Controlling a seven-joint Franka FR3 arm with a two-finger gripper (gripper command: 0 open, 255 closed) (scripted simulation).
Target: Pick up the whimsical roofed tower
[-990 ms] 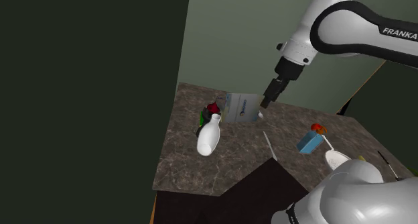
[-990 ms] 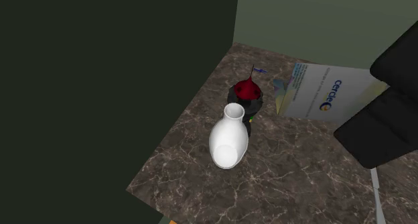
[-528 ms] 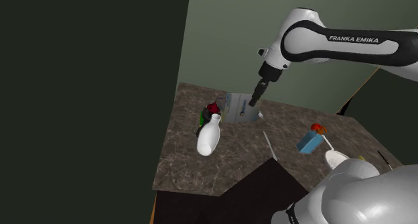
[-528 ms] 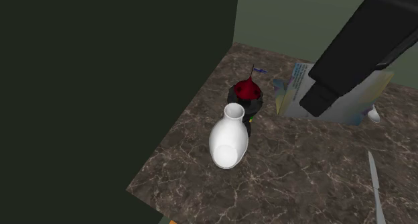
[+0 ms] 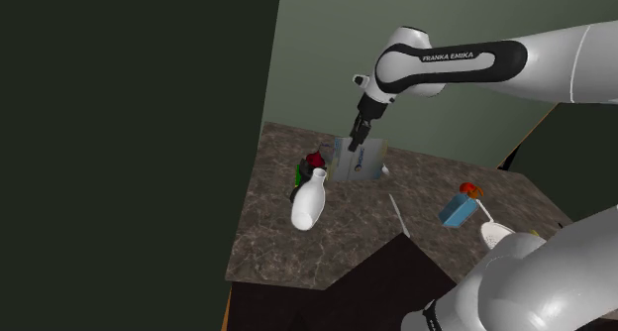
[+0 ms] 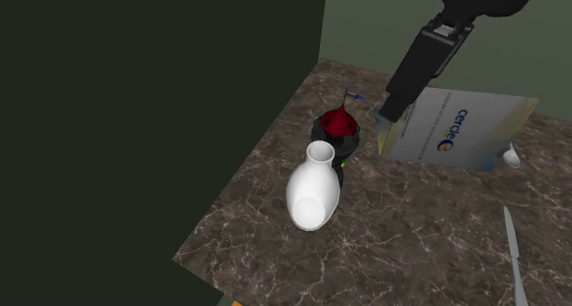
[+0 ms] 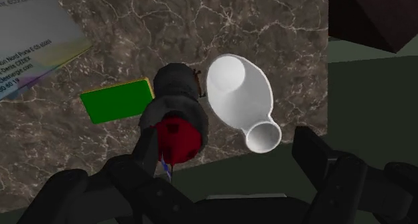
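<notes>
— While the all-black 2-finger gripper (image 6: 381, 125) hangs over the brown marbled counter (image 6: 403, 235), how do its fingers stand?
— Wide apart, gripping nothing.
— And the dark tower with the red pointed roof (image 6: 337, 127)?
— Upright on that counter, just beside the white round-bellied vase (image 6: 313, 192).

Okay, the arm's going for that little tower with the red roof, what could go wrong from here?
The white vase sits right beside the tower, so a finger of the open gripper may well knock it instead of slipping between them. The green block crowds the tower's other side. The printed box stands close by and could be clipped on the descent.
</notes>
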